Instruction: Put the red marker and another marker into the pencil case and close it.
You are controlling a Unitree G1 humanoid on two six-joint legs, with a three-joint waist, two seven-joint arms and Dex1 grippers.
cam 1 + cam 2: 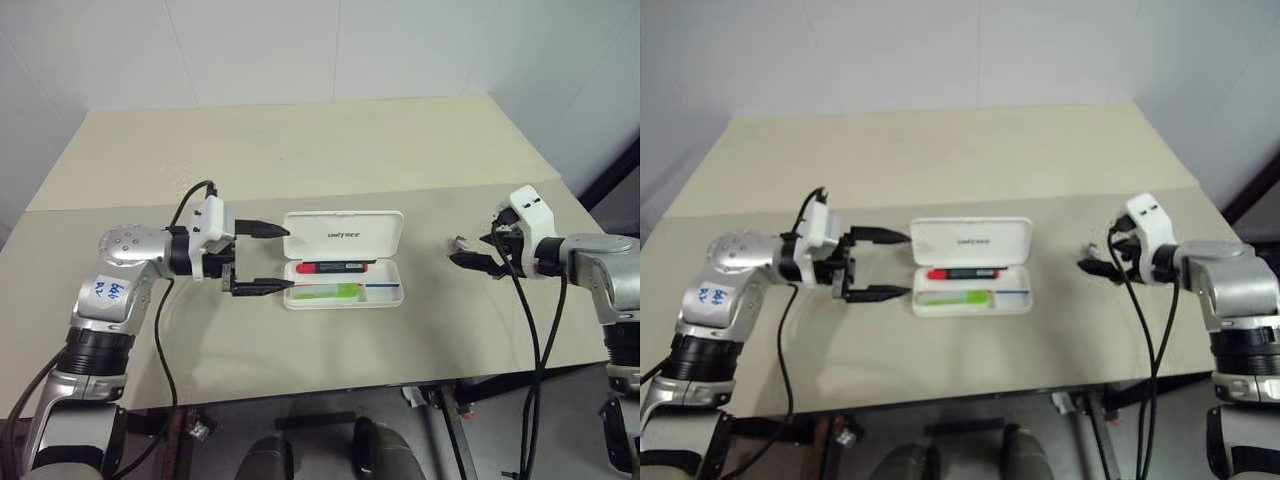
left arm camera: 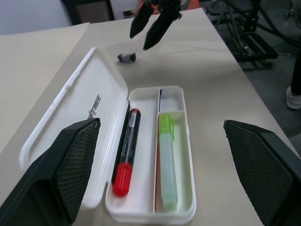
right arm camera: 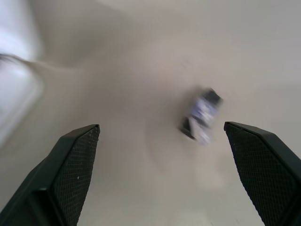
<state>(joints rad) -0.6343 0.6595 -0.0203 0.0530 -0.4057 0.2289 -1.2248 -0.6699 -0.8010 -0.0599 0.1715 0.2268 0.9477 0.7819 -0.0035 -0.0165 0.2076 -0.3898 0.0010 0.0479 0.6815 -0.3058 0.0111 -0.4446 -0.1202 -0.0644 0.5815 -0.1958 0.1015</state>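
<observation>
The white pencil case lies open in the middle of the table, its lid folded back flat. In its tray, the red marker lies along the lid side and another marker, light green, along the near side. My left gripper is open at the case's left end, one finger by the lid edge and one by the tray. My right gripper is open and empty, well to the right of the case. The left wrist view looks along the tray at the red marker and the green marker.
A small grey stub lies on the table just in front of my right gripper, also seen as the grey stub beyond the case. The tan table stretches bare behind the case, and its front edge runs close under both arms.
</observation>
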